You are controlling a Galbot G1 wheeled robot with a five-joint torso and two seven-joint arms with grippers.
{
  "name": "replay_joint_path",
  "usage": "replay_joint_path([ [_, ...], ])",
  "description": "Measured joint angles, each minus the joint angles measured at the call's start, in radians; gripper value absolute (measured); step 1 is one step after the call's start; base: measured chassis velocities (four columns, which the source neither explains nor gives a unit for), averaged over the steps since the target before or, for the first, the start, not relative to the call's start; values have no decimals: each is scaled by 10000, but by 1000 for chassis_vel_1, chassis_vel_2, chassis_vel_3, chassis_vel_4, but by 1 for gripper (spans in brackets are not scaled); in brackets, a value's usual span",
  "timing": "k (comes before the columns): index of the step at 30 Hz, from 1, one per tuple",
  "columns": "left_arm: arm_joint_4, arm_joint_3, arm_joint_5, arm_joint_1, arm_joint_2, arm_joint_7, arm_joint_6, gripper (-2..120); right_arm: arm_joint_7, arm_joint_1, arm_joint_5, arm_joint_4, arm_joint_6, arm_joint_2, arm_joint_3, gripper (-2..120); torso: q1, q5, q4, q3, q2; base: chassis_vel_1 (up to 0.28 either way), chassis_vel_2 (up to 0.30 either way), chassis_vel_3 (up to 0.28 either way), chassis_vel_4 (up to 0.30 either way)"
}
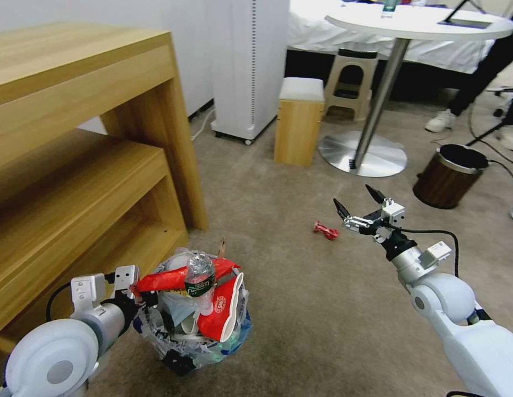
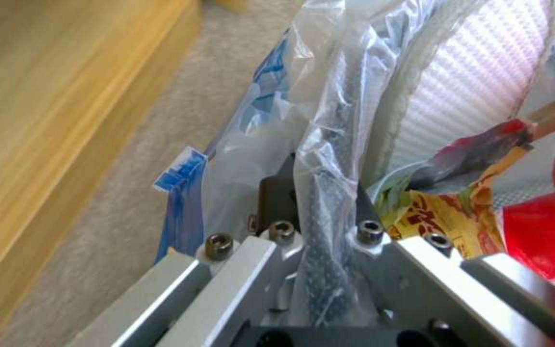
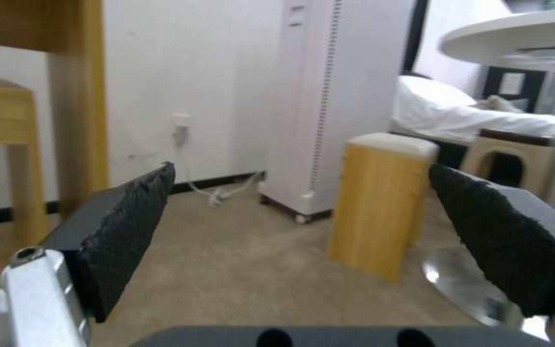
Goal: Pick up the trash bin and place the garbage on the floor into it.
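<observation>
We have the bin [image 1: 193, 325], heaped with litter, beside the shelf unit [image 1: 74, 182], our left pincer [image 1: 136, 291] clamped on its bagged rim. One red wrapper [image 1: 325, 230] lies on the carpet well below our wide-spread right pincer [image 1: 358, 205]; next, we judge, turning right.

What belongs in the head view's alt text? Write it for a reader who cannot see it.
The left gripper holds the rim of an overfilled trash bin, while the right gripper, jaws open, hangs well above a red wrapper lying on the carpet. A wooden shelf unit stands at left; a brown bin and round table are beyond.
</observation>
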Motion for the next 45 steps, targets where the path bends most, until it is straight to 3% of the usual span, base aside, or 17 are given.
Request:
replay_joint_path([
  [13, -42, 1, 111, 52, 3, 58, -74, 1, -72, -182, 70, 26, 80, 1, 125, 100, 0, 1, -6, 0, 0, -92, -92, -94, -93],
  [18, -64, -38, 246, 134, -1, 137, -161, 1, -127, -216, 117, 21, 120, 30, 104, 100, 0, 0, 5, 0, 0, 0, 0, 0, 0],
  [45, -2, -169, 193, 115, -6, 234, -127, 1, -313, -151, 117, -216, 227, 192, -196, 100, 0, 0, 0, 0, 0, -37, 29, 37, -35],
])
